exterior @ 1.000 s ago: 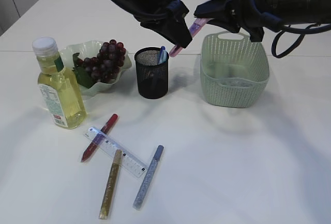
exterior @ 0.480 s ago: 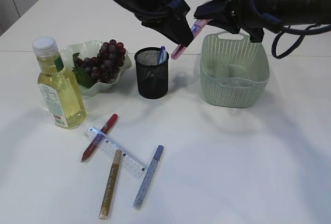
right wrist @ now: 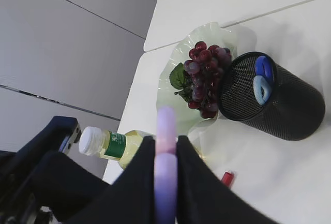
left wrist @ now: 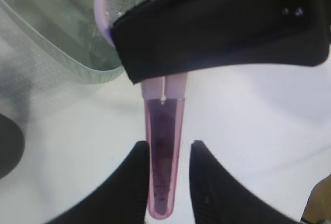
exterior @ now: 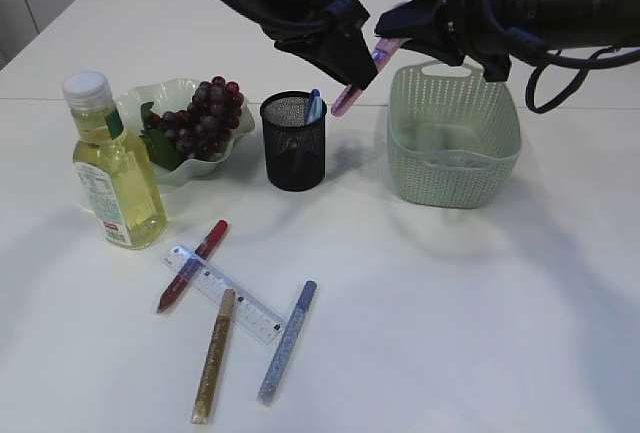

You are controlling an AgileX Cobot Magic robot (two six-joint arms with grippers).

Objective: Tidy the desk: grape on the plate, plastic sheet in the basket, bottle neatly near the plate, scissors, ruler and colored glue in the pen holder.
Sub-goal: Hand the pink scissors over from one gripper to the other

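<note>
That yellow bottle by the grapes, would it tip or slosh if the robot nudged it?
The bottle looks nearly full of yellow liquid, so it is probably heavy for its size and would slide rather than topple from a low push. It is taller than it is wide, so a push near the white cap could tip it. The smooth sides may be slippery.

A: Scissors (exterior: 352, 91)?
B: Pink, sheathed, tilted in the air between pen holder (exterior: 294, 141) and basket (exterior: 455, 138).
A: Rest?
B: Grapes (exterior: 205, 116) on plate (exterior: 172, 93). Bottle (exterior: 113, 168) upright beside it. Ruler (exterior: 225, 294) flat on table, among red (exterior: 192, 265), gold (exterior: 214, 356) and blue glue (exterior: 287, 342).
</note>
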